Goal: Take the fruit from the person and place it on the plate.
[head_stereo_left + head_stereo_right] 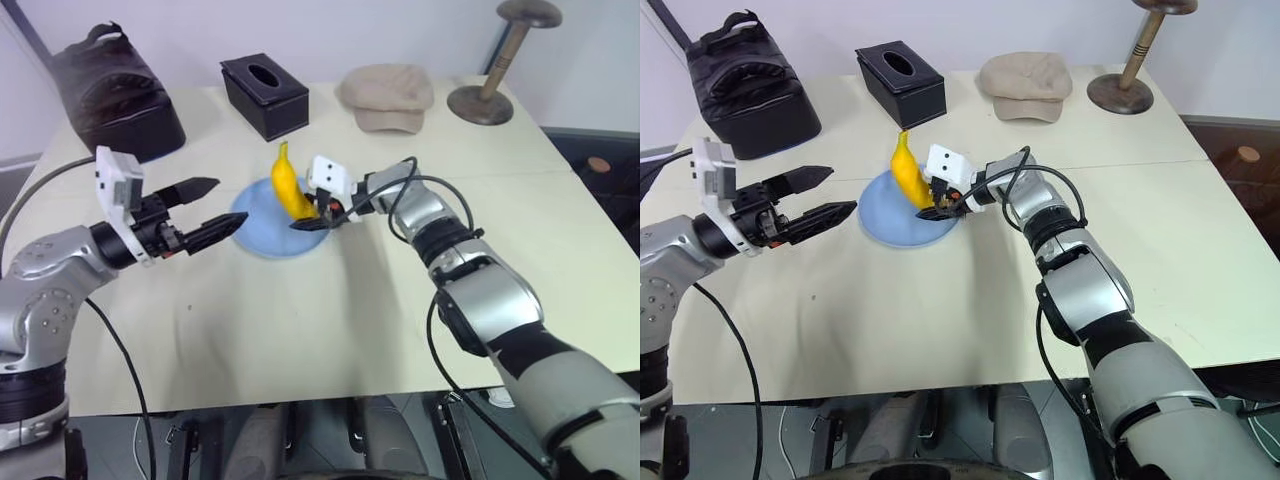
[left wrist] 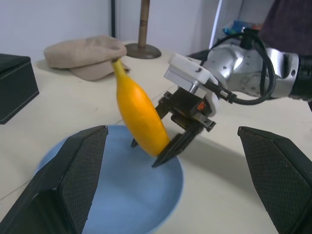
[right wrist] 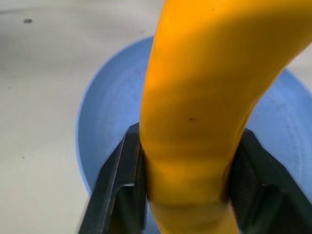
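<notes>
The fruit, a bright yellow banana (image 1: 289, 183), stands tilted, its lower end over the light-blue plate (image 1: 252, 238) in the middle of the table. My right gripper (image 1: 310, 222) is shut on the banana's lower part. In the right wrist view the black fingers (image 3: 119, 187) press against both sides of the banana (image 3: 204, 97) above the plate (image 3: 109, 117). My left gripper (image 1: 231, 200) hovers open just left of the plate, with nothing between its fingers. The person is mostly out of view.
Along the table's far side stand a black bag (image 1: 115, 95), a black tissue box (image 1: 265, 95), a beige cap (image 1: 388, 97) and a wooden stand (image 1: 500, 65). The table's front edge runs close to me.
</notes>
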